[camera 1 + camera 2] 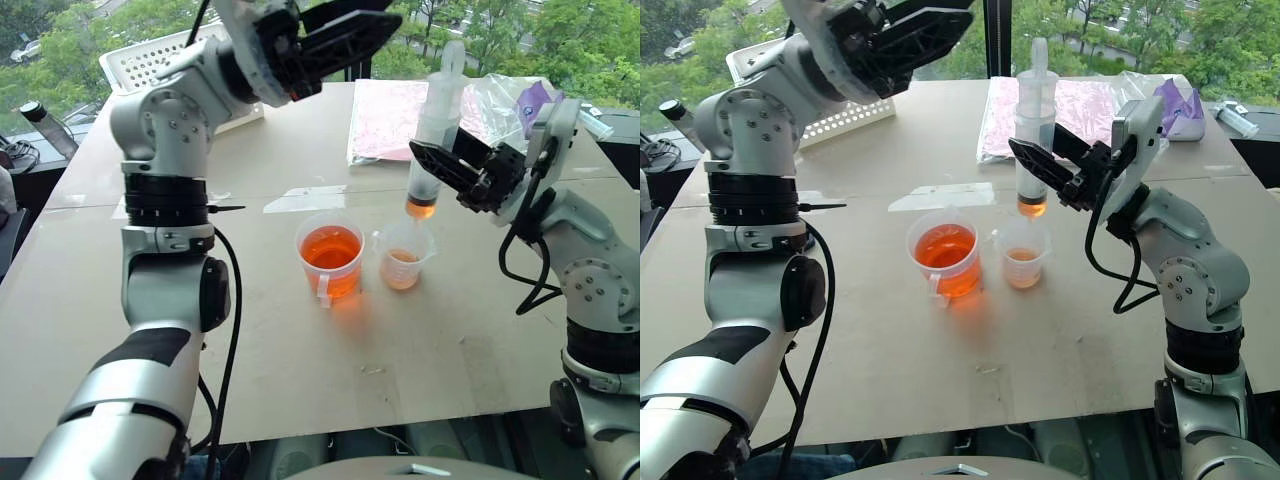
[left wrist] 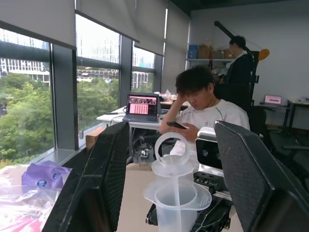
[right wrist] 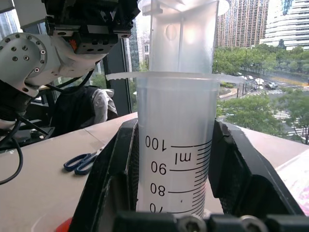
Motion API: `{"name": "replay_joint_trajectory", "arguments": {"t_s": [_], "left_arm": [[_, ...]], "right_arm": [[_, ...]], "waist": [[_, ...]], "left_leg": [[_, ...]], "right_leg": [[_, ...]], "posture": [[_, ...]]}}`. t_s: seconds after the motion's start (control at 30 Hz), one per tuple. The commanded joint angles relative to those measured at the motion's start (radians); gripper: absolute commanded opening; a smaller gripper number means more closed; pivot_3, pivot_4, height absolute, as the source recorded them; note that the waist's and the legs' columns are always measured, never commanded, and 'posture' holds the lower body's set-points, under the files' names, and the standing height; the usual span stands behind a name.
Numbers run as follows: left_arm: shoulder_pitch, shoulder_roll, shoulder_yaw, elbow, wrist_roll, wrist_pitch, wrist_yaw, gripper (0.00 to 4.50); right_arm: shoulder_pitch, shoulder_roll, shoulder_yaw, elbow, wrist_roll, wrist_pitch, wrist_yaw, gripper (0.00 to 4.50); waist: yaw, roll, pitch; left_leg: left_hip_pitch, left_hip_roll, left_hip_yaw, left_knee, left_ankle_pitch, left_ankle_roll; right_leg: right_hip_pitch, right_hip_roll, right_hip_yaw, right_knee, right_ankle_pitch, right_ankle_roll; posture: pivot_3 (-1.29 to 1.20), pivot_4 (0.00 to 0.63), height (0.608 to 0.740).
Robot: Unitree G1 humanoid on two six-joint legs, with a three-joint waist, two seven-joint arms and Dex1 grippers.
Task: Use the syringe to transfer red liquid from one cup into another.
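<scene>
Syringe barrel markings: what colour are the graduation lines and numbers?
Black, printed on the clear syringe barrel held in the right gripper; clearest in the right wrist view.

The large clear plastic syringe (image 1: 436, 130) carries black graduation marks, orange-red liquid (image 1: 421, 208) low inside. The wider clear handled cup (image 1: 330, 258) glows orange; the narrower clear cup (image 1: 403, 256) looks paler, perhaps peach. Beige bench (image 1: 300, 350); blue-handled scissors (image 3: 81, 162).

syringe (image 3: 176, 145) barrel scale marked 100, 90, 80 and "ml"

arms: silver-grey shells, black joint bands | cables: black | jaws: black, textured | screws: small, silver
</scene>
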Motion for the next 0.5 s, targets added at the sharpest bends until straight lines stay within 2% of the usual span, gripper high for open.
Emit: {"name": "replay_joint_trajectory", "arguments": {"t_s": [0.03,0.27,0.5], "left_arm": [[-0.034,-0.029,-0.046,0.010,0.063,-0.063,-0.007,2.81],[-0.032,-0.056,-0.105,0.057,0.147,-0.122,-0.047,2.81],[-0.071,-0.085,-0.107,0.143,0.188,-0.168,-0.077,2.81]], "right_arm": [[0.009,-0.007,0.013,-0.026,-0.036,-0.068,0.033,1.54],[0.016,0.008,0.037,-0.026,-0.066,-0.106,0.040,1.54],[0.005,0.016,0.045,-0.028,-0.078,-0.109,0.037,1.54]], "waist": [[0.000,0.000,0.000],[0.001,0.000,0.000],[0.007,0.000,0.000]], "left_leg": [[0.000,0.000,0.000,0.000,0.000,0.000],[0.000,0.000,0.000,0.000,0.000,0.000],[0.000,0.000,0.000,0.000,0.000,0.000]], "right_leg": [[0.000,0.000,0.000,0.000,0.000,0.000],[0.000,0.000,0.000,0.000,0.000,0.000],[0.000,0.000,0.000,-0.001,0.000,0.000]], "posture": [[0.00,0.150,0.740],[0.00,0.150,0.740],[0.00,0.150,0.740]]}}
